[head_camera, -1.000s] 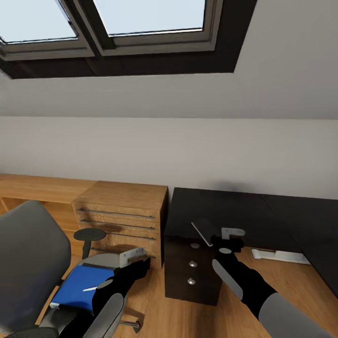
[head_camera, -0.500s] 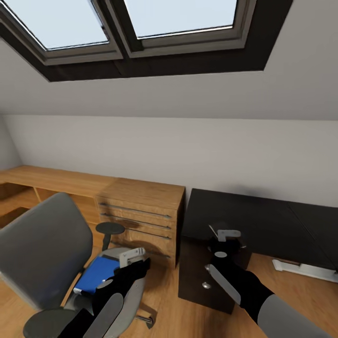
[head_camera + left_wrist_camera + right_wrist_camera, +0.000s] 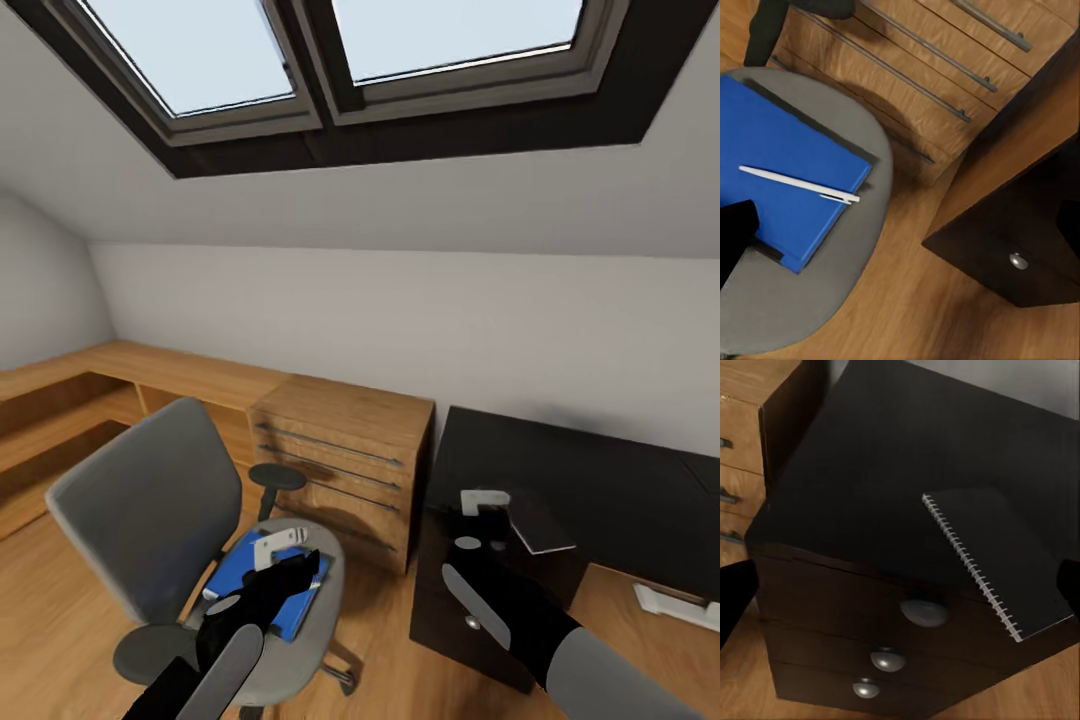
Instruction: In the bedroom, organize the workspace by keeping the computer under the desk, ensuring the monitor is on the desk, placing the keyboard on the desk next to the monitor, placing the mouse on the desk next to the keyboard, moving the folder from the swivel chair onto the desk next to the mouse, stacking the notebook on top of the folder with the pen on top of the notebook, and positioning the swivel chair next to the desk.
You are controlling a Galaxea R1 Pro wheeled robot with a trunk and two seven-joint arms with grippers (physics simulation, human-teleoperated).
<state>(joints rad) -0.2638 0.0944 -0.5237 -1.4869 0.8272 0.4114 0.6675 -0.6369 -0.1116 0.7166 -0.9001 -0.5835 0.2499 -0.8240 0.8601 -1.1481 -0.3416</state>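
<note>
The left pincer [image 3: 283, 545] hangs over the swivel chair [image 3: 150, 510]; whether it is released or clenched I cannot tell. On the seat lies the folder [image 3: 780, 169] with the pen [image 3: 799, 184] across it. The right pincer [image 3: 487, 500], state also unclear, is above the tabletop [image 3: 600, 490], where the notebook [image 3: 1001, 559] lies near the corner above the drawers [image 3: 922, 615].
</note>
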